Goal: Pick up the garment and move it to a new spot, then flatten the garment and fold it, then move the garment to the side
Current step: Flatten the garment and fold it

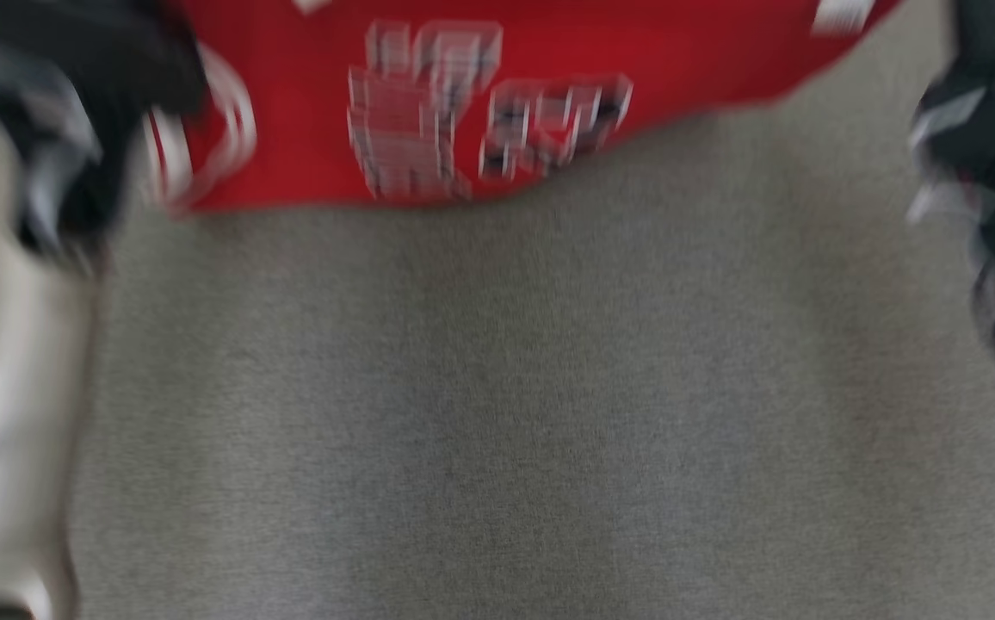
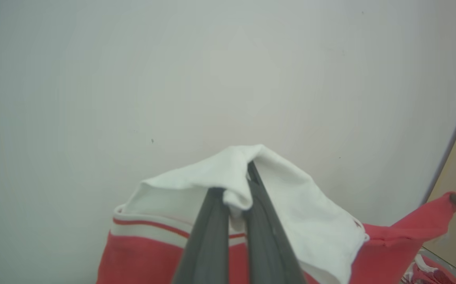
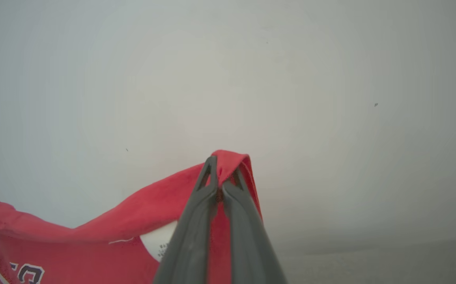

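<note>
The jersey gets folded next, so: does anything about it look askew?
Yes. The jersey is not flat: the left gripper pinches a bunched white flap, while the right gripper pinches a red edge, cloth sagging between them.

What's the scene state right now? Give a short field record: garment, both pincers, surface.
garment: red jersey, held up by its edge, sagging between the two grips
left pincer: shut on the white-lined edge beside the striped trim
right pincer: shut on a red fold
grey surface: lies below the garment
head view: motion-blurred, numbers unreadable
</note>
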Motion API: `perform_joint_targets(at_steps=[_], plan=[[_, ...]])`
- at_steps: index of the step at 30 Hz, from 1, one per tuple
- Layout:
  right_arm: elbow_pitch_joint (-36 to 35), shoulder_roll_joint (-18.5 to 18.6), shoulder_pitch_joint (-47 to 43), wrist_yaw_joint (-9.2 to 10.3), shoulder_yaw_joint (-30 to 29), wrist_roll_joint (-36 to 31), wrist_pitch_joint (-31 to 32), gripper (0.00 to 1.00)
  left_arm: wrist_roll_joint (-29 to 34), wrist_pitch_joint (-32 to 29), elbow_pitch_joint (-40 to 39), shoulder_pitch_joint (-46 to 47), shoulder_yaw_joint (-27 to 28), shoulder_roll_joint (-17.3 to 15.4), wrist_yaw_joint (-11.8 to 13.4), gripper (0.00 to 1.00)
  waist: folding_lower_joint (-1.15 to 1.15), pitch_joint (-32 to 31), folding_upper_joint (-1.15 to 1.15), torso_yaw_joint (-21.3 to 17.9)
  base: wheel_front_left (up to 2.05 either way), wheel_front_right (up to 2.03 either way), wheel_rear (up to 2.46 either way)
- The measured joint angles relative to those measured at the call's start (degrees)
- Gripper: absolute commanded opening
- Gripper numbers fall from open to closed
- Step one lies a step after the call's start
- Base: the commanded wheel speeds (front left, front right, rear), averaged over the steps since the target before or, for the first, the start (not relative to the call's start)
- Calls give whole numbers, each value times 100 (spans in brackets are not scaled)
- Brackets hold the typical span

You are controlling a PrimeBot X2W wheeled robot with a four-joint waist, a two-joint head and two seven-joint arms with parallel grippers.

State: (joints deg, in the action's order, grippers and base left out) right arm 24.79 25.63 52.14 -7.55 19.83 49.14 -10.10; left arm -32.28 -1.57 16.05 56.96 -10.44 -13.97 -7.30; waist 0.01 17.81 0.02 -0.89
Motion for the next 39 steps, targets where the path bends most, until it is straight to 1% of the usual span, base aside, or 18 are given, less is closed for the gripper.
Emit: perform_joint_targets(at_steps=[3, 6, 7, 10, 15, 18, 19, 22, 25, 27, 32, 39], plan=[[214, 203, 1135, 0, 30, 131, 313, 0, 97, -201, 390, 1399, -14, -13, 34, 0, 1, 402, 0, -33, 0, 0, 0], [508, 315, 2272, 0, 86, 119, 502, 0, 77, -247, 933, 2690, 104, 118, 172, 0, 1, 810, 0, -64, 0, 0, 0], [660, 313, 2635, 0, 84, 127, 544, 0, 70, -258, 1141, 3095, 126, 149, 221, 0, 1, 941, 0, -77, 0, 0, 0], [1171, 233, 3648, 0, 120, 121, 647, 0, 314, -240, 1730, 4196, 25, 107, 254, 0, 2, 1307, 0, -127, 0, 0, 0], [2062, 25, 4898, 0, 236, -42, 662, 0, 612, -107, 2673, 5513, -209, 202, 289, 0, 2, 1750, 1, -261, 0, 0, 0], [2452, -42, 5487, 0, 318, -185, 641, 0, 776, 22, 3139, 6139, -308, 256, 356, 0, 0, 1898, 0, -366, 0, 0, 0], [2553, -67, 5682, 0, 324, -208, 619, 0, 826, 32, 3299, 6345, -357, 268, 342, 0, 0, 1938, 0, -398, 0, 0, 0], [2843, -119, 6115, 0, 354, -243, 556, 0, 854, 164, 3698, 6813, -396, 361, 326, 0, -2, 2052, -1, -462, 0, 0, 0], [3052, -145, 6318, 0, 405, -248, 475, 0, 849, 336, 4049, 7011, -434, 479, 292, 0, -1, 2166, -1, -489, 0, 0, 0], [3189, -170, 6372, 0, 438, -243, 425, 0, 838, 420, 4258, 7056, -467, 534, 238, 0, -1, 2235, -1, -499, 0, 0, 0], [3321, -168, 6410, 0, 626, -205, 345, 0, 805, 621, 4654, 7168, -524, 542, 137, 0, -1, 2394, -1, -520, 0, 0, 0], [3377, -10, 6378, 0, 828, -30, 293, 0, 662, 814, 5038, 7140, -555, 588, 49, 0, -1, 2539, -1, -447, 0, 0, 0]])
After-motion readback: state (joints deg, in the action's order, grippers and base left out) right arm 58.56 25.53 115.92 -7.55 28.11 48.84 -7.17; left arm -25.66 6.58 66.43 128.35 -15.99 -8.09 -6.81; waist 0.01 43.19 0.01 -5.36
